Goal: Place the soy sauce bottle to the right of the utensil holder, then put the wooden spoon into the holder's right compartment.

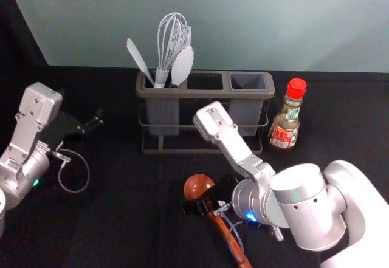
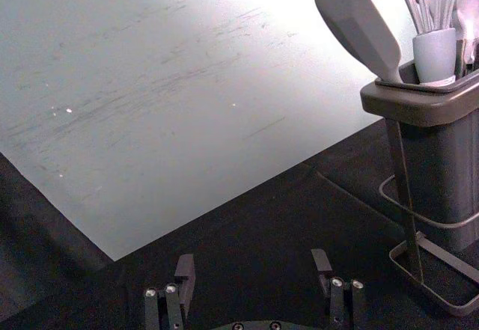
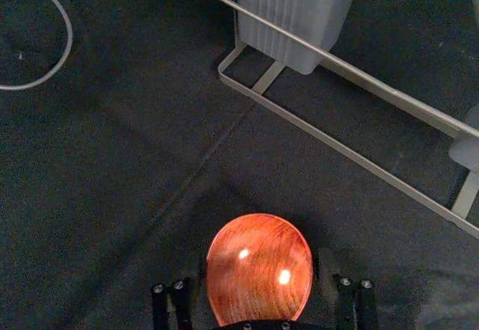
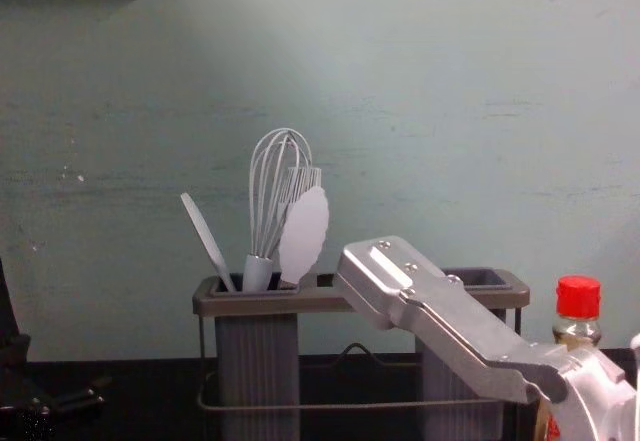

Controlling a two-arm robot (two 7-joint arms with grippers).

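Note:
In the head view, my right gripper [image 1: 200, 206] is low over the wooden spoon [image 1: 199, 186], near where bowl meets handle. In the right wrist view, the right gripper [image 3: 260, 270] is open, its fingers on either side of the spoon's reddish bowl [image 3: 260, 277]. The soy sauce bottle [image 1: 285, 125], red-capped, stands upright just right of the utensil holder [image 1: 205, 143]. The holder's right compartment [image 1: 248, 81] holds nothing. My left gripper [image 1: 91, 124] is left of the holder; in the left wrist view, the left gripper [image 2: 253, 263] stands open and empty.
A whisk [image 1: 172, 37], a white spoon-shaped utensil [image 1: 182, 65] and a spatula [image 1: 138, 58] stand in the holder's left compartment. Behind the black-covered table [image 1: 140, 219] rises a pale green wall [image 1: 243, 25]. The right forearm reaches in front of the holder.

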